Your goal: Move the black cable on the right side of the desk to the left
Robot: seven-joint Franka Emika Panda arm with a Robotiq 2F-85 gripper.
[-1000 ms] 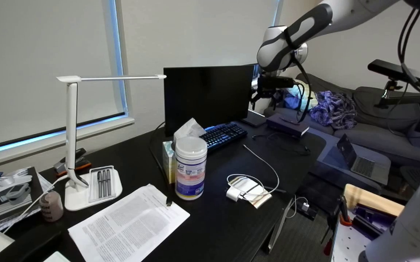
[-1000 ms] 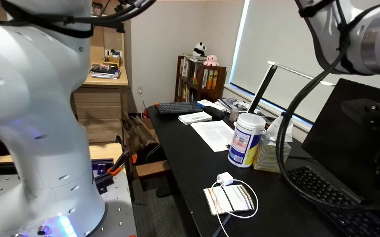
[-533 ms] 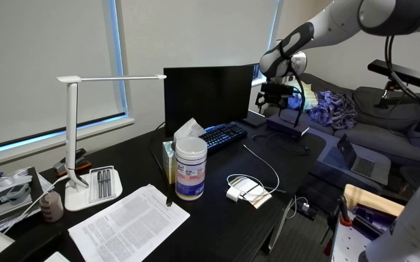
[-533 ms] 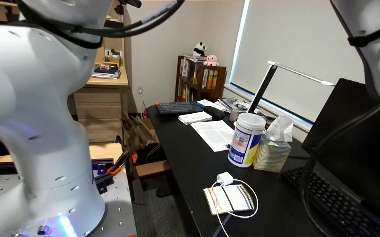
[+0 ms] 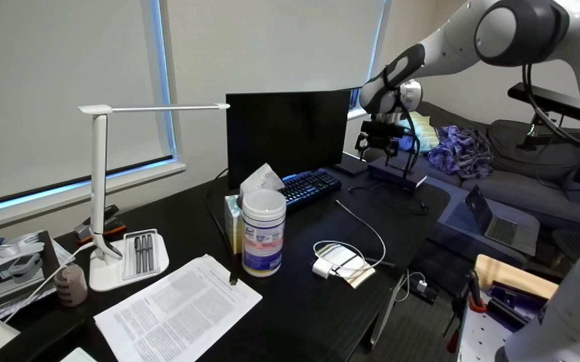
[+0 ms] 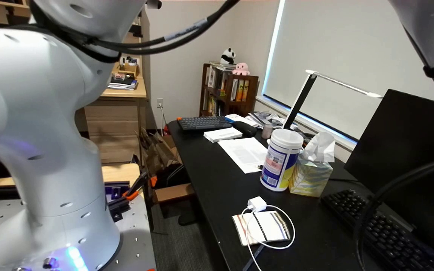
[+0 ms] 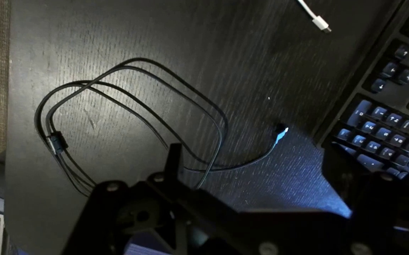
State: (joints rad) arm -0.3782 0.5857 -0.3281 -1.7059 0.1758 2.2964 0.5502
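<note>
We see a white-lidded canister (image 5: 264,236) beside a tissue box (image 6: 310,178), a white lamp (image 5: 98,176) near printed pages (image 5: 177,311), and a keyboard (image 5: 311,188) in front of a dark monitor (image 5: 287,136).

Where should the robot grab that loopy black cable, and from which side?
I'd grip the black cable at its looped bend toward the keyboard in the wrist view, from above, since it lies flat on the desk. Two strands run close together there, roughly crosswise to how the open gripper closes, so one pinch should catch both.
</note>
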